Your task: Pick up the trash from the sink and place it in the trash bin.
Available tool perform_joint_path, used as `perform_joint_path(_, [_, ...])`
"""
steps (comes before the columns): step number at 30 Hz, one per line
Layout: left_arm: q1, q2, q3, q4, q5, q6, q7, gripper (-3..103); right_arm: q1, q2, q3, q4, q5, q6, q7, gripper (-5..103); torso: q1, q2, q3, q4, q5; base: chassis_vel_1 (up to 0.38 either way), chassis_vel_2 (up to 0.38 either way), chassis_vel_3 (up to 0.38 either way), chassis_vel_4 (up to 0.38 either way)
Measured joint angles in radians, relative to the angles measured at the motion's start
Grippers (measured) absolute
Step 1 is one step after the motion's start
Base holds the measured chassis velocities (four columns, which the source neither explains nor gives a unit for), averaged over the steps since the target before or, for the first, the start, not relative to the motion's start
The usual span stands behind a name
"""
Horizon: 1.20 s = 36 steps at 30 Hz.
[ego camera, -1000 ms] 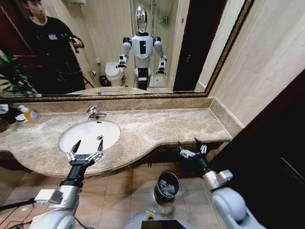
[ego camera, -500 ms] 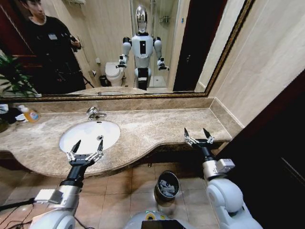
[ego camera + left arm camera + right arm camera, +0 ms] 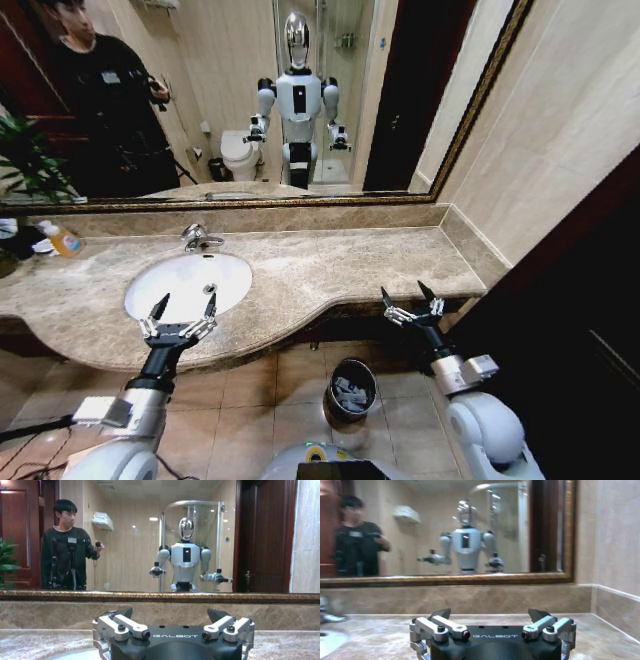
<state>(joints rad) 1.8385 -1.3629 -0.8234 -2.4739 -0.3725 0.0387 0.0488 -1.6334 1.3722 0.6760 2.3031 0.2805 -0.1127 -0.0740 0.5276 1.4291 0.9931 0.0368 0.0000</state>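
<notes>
Both grippers at sink counter.

The right gripper hangs over the marble bench, its two dark-tipped fingers spread wide with nothing between them. The white sink and chrome faucet lie off to one side.

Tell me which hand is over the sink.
The left hand, open above the sink's front rim. The right hand hangs open at the countertop's front edge.
</notes>
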Motion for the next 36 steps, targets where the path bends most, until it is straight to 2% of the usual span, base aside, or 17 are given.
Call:
perform_joint_path(1, [0.000, 0.000, 0.000, 0.000, 0.000, 0.000, 0.000, 100, -0.001, 0.003, -0.005, 0.014, -0.001, -0.020, 0.029, 100, 0.000, 0.000, 0.000, 0.0000, 0.0000, 0.000, 0.000, 0.000, 0.000])
perform_joint_path(4, [0.000, 0.000, 0.000, 0.000, 0.000, 0.000, 0.000, 100, -0.001, 0.003, -0.007, 0.019, -0.003, -0.022, 0.033, 100, 0.000, 0.000, 0.000, 0.0000, 0.0000, 0.000, 0.000, 0.000, 0.000])
perform_joint_path(14, [0.000, 0.000, 0.000, 0.000, 0.000, 0.000, 0.000, 100, 0.007, 0.002, -0.013, -0.004, -0.021, 0.005, 0.025, 100, 0.000, 0.000, 0.000, 0.0001, 0.0001, 0.000, 0.000, 0.000, 0.000])
perform_joint_path(36, [0.000, 0.000, 0.000, 0.000, 0.000, 0.000, 0.000, 100, 0.009, 0.002, -0.014, -0.006, -0.026, 0.008, 0.027, 100, 0.000, 0.000, 0.000, 0.0001, 0.0000, 0.000, 0.000, 0.000, 0.000])
